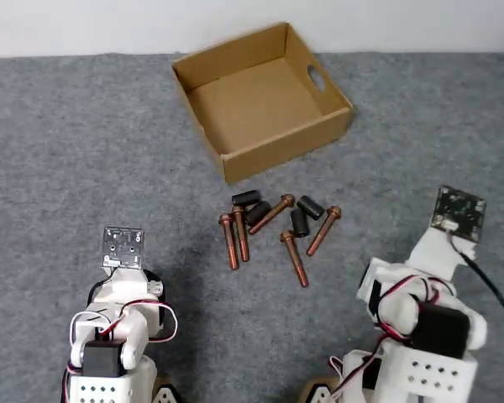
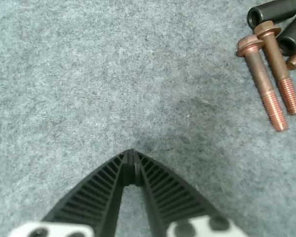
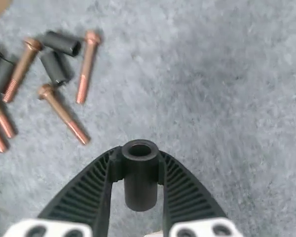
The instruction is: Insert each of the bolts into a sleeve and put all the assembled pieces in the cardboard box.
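Note:
Several copper bolts [image 1: 295,259] and black sleeves [image 1: 299,222] lie mixed in a loose pile on the grey carpet, just in front of the open cardboard box [image 1: 286,151]. My right gripper [image 3: 139,160] is shut on one black sleeve [image 3: 140,190], held upright with its bore facing the camera, off to the right of the pile. Bolts [image 3: 64,114] and sleeves [image 3: 61,43] lie beyond it. My left gripper [image 2: 130,156] is shut with nothing in it, low over bare carpet to the left of the pile. Three bolts [image 2: 264,84] and two sleeves [image 2: 272,11] lie beyond its tips.
The left arm [image 1: 118,336] stands at the near left and the right arm [image 1: 420,319] at the near right. The box has nothing inside and a hand hole [image 1: 317,80] in its right wall. Grey carpet [image 1: 67,151] covers the whole table.

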